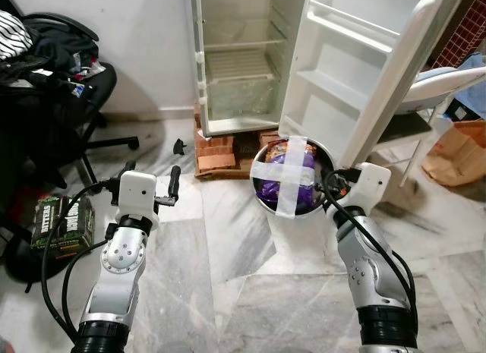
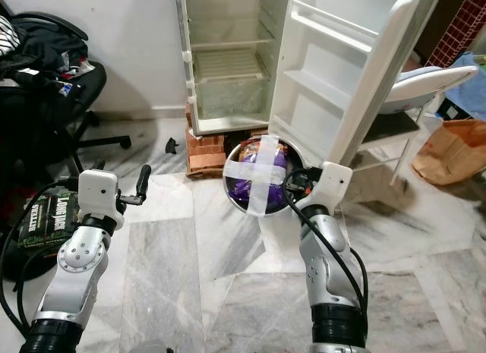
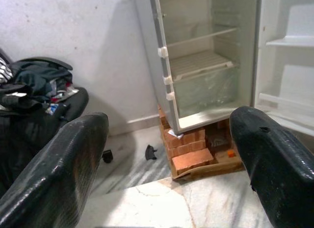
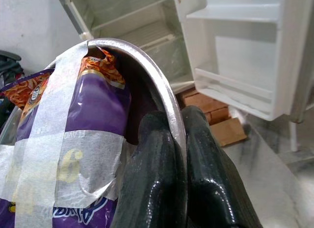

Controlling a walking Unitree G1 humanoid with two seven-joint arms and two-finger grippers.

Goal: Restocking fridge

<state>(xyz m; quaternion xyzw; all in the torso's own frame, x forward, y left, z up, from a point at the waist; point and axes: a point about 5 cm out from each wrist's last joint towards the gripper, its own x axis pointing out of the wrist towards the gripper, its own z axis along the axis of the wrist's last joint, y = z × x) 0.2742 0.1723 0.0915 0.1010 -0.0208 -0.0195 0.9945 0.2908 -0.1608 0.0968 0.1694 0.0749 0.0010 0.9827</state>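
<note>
Carrying a steel bowl (image 1: 292, 178) toward the open fridge (image 1: 243, 61), the right gripper (image 4: 177, 154) has both black fingers pinched shut on the bowl's thin rim at its right edge. Bowl hangs in the air ahead of the robot, right of centre, near the lower end of the fridge door (image 1: 357, 72), which swings open to the right. Inside the bowl: purple and orange snack packets (image 4: 93, 110), held down by a cross of white tape (image 1: 282, 173).

Left gripper (image 1: 152, 187) is held out on the left, fingers spread wide, nothing between them; in its wrist view it looks toward the fridge's bare shelves (image 3: 198, 63) and the bricks (image 3: 189, 144) propping up the cabinet.

Handling guess: bowl is stiff, smooth metal, likely slippery; load looks light, packets soft and crushable. A one-sided rim pinch lets the bowl tilt or swivel, so a second hold by the left gripper on the opposite rim would probably steady it. Tape should keep the packets in if it tips.

Clothes-piled office chair (image 1: 53, 72) far left, green carton (image 1: 64, 220) on the floor beside it, paper bag (image 1: 459, 152) far right.
</note>
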